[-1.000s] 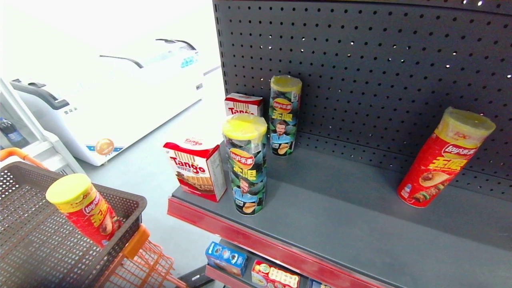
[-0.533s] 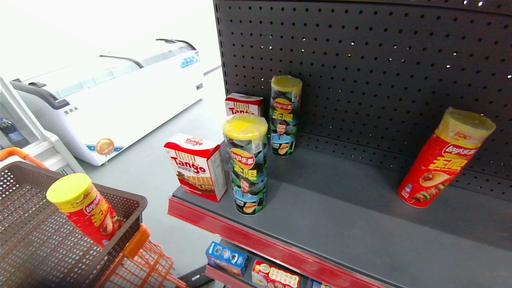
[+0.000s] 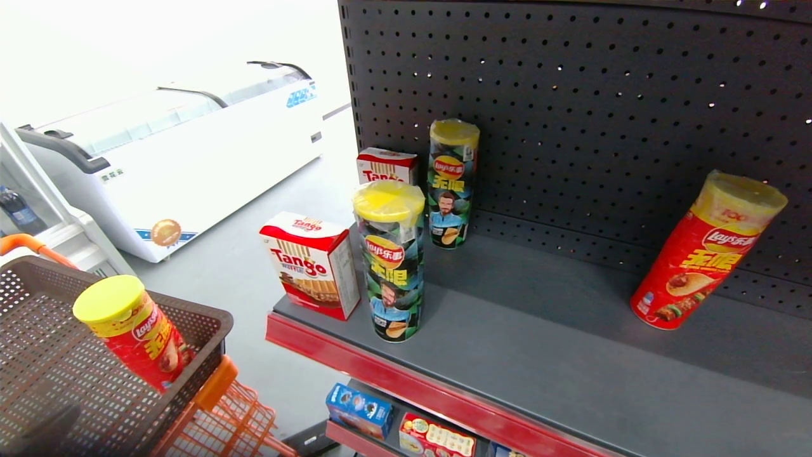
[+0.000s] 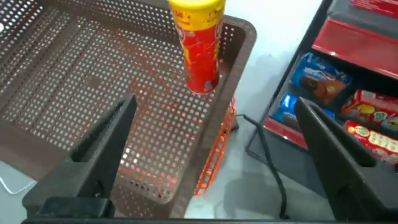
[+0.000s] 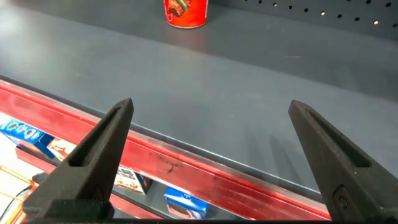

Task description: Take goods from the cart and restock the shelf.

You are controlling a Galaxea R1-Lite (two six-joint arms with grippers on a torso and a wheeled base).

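Matte black wedge-shaped fingers (image 4: 93,155) on left end effector (image 4: 214,101), right end effector (image 5: 211,104) alike, tapered tips

The cart's basket (image 3: 212,336) is matt brown plastic mesh on an orange coated wire frame (image 3: 241,412); the red can (image 3: 146,346) in it has a glossy printed wrap and a smooth yellow plastic lid (image 3: 109,297). The shelf deck (image 3: 539,343) and pegboard back (image 3: 602,95) look like matt dark grey painted metal, the front edge strip (image 3: 355,363) a glossier red. The wafer box (image 3: 311,266) is printed card with a light sheen
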